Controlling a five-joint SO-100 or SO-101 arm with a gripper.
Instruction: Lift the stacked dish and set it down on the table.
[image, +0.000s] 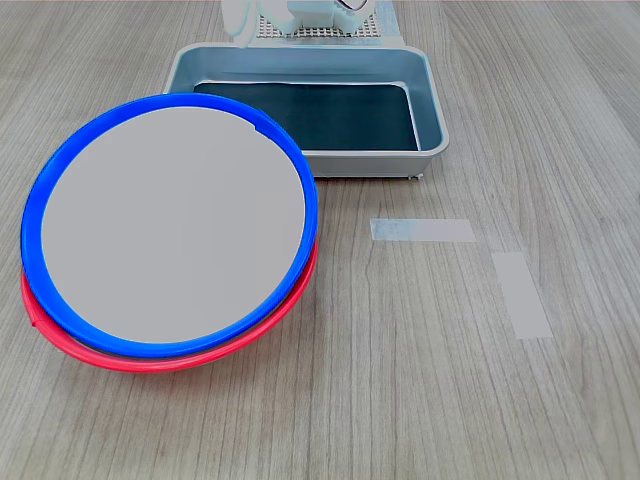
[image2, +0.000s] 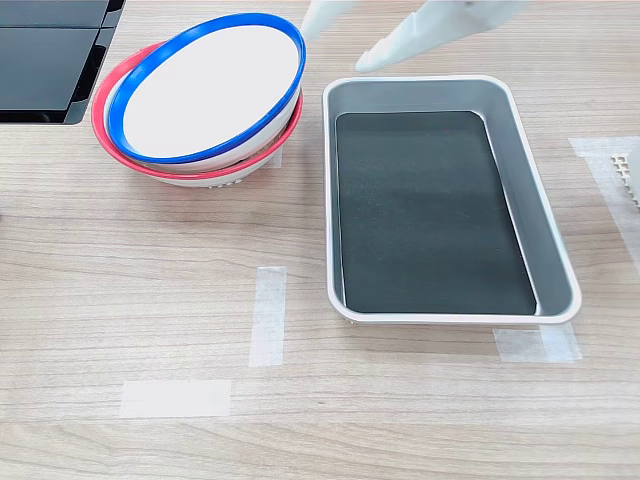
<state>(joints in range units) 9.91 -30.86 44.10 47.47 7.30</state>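
Wood-grain table (image: 420, 380) fills both exterior views, carrying two pale tape strips (image2: 267, 315) and a grey metal tray (image2: 555, 250) with a dark mat inside. The blue-rimmed dish (image: 170, 225) sits tilted on top of a red-rimmed dish (image: 170, 355), nested in it; the pair stands at the first exterior view's left and at the second exterior view's upper left, just beside the tray's corner. A black panel (image2: 45, 60) lies at the second exterior view's top left corner, close to the dishes.

The white gripper (image2: 340, 45) enters from the top edge of the second exterior view, its two fingers spread apart, one tip near the blue rim and the other over the tray's far edge. It seems to hang above both without touching, though height is hard to judge. In the first exterior view only a blurred white part shows behind the tray.
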